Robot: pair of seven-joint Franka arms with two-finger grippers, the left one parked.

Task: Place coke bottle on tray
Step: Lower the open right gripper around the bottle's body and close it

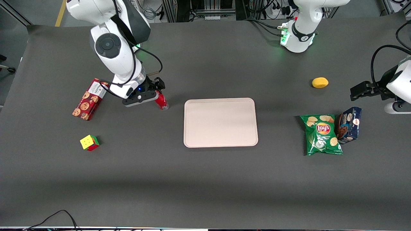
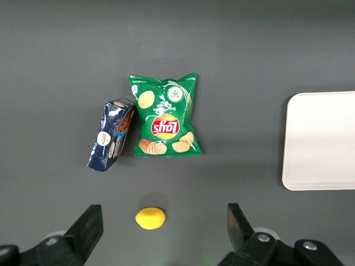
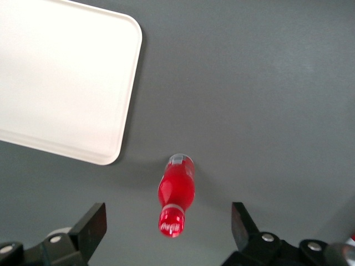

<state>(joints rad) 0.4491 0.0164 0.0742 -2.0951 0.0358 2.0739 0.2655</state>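
Small slim red coke bottle (image 3: 177, 194) stood upright under gripper (image 3: 169, 224) | gripper released, heading well above cap for grasp | pale pink flat tray (image 3: 61, 83) near, unloaded

A puzzle cube (image 1: 89, 142) is seen at six o'clock of a red cookie box (image 1: 89, 99). A chip bag (image 1: 322, 134) is touched at two o'clock by a blue box (image 1: 349, 125); a lemon (image 1: 320, 82) is seen at twelve.
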